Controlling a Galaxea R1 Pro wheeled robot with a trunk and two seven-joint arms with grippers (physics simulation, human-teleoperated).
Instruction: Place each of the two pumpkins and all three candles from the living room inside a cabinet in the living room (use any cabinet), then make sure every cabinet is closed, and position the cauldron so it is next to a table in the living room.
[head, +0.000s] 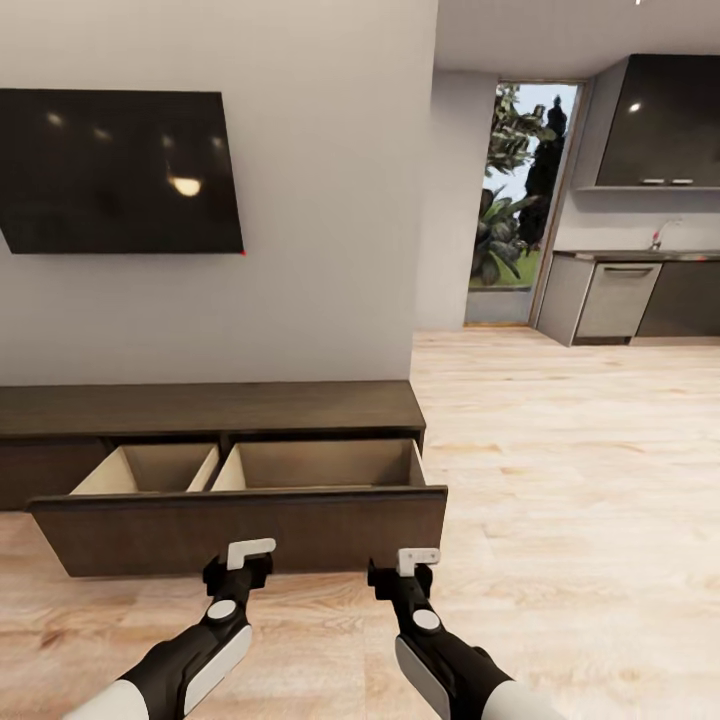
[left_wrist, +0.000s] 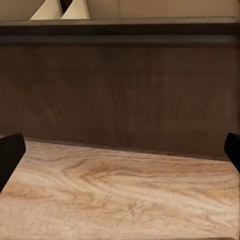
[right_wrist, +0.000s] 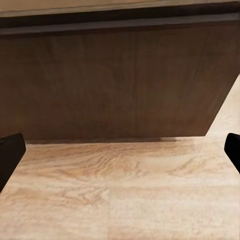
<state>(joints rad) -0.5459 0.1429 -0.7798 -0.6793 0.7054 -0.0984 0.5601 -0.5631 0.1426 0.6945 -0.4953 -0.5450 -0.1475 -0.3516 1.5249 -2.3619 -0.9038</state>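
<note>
Facing the cabinet (head: 215, 408): open drawer front (head: 240, 528) running crosswise just ahead of left pincer (head: 248, 552) and right pincer (head: 417, 558), both spread wide, empty, equally near.

television (head: 120, 170) on wall | wood floor (head: 570, 470) | kitchen units (head: 640, 295) | window (head: 520, 190)

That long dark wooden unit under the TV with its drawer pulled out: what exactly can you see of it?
The cabinet is a long, low unit of dark brown wood with a flat top, standing on the pale wood floor against the grey wall below the wall-mounted screen. Its wide, handleless drawer front is pulled out toward the robot, showing two pale wood compartments split by a divider; nothing shows inside them. Both wrist views face that drawer front. Neither gripper appears to touch it.
</note>
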